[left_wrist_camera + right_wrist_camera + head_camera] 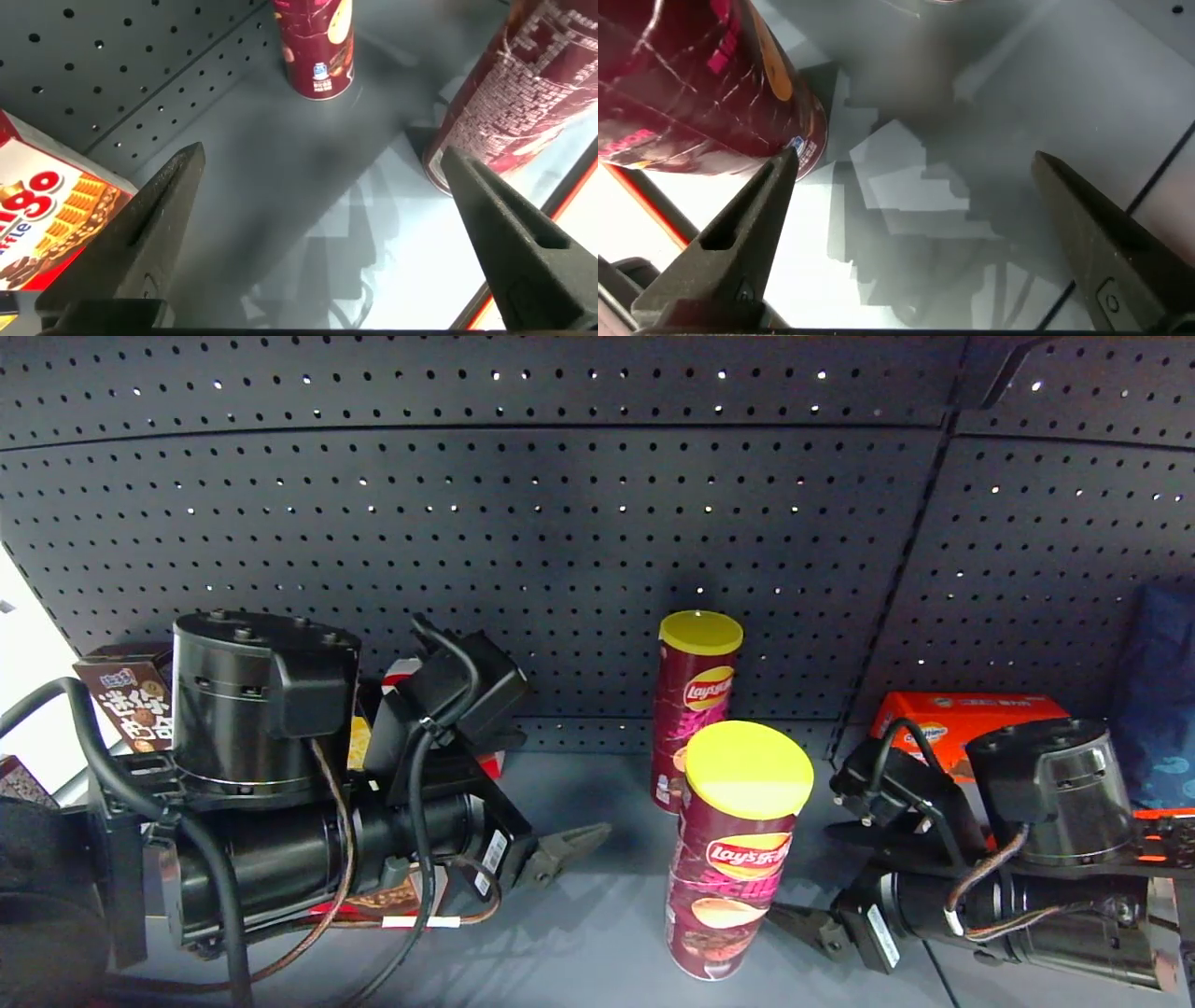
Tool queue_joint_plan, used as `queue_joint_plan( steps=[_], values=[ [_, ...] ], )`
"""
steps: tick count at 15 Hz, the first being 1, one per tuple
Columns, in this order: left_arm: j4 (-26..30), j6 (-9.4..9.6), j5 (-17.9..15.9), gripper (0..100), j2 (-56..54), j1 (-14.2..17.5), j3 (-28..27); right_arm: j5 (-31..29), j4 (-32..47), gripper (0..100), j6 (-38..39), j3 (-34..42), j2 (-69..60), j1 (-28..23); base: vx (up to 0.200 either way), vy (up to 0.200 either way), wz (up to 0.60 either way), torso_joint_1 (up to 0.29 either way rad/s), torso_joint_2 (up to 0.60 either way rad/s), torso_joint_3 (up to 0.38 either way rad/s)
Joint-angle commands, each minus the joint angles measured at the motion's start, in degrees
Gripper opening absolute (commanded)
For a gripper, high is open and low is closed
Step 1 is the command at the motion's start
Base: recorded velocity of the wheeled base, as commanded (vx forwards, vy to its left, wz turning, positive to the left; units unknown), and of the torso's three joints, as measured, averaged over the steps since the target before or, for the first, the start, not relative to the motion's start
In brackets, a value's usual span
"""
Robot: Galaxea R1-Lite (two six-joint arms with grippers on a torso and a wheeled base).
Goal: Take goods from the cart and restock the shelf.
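Note:
Two maroon chip cans with yellow lids stand upright on the grey shelf [597, 924]. One can [695, 709] is near the pegboard back, the other [738, 859] nearer the front. My left gripper [579, 845] rests low on the shelf to the left of the front can, open and empty. In the left wrist view the gripper [320, 163] faces the back can [316, 47], with the front can [523, 93] beside one finger. My right gripper [792, 920] sits just right of the front can's base, open; its own view [915, 163] has that can [701, 84] beside one finger.
An orange box [966, 719] and a blue bag [1158, 700] occupy the shelf's right end. A brown snack box [131, 700] and a biscuit box [47, 224] sit at the left. The pegboard wall [560, 523] closes the back. The two chip cans stand between the grippers.

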Motion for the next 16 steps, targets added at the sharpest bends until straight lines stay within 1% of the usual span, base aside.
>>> queue_joint_plan(
  steps=[1, 16],
  values=[
    [-0.06, 0.08, 0.01, 100, -0.04, 0.56, 0.11, -0.04, -0.96, 100, -0.01, -0.19, 0.94, 0.24, 0.0, 0.0, 0.0, 0.0, 0.0, 0.0],
    [-0.06, 0.16, -0.08, 100, -0.12, 1.09, 0.55, -0.22, -2.19, 100, -0.01, -2.48, 5.25, 2.35, 0.0, 0.0, 0.0, 0.0, 0.0, 0.0]
  ],
)
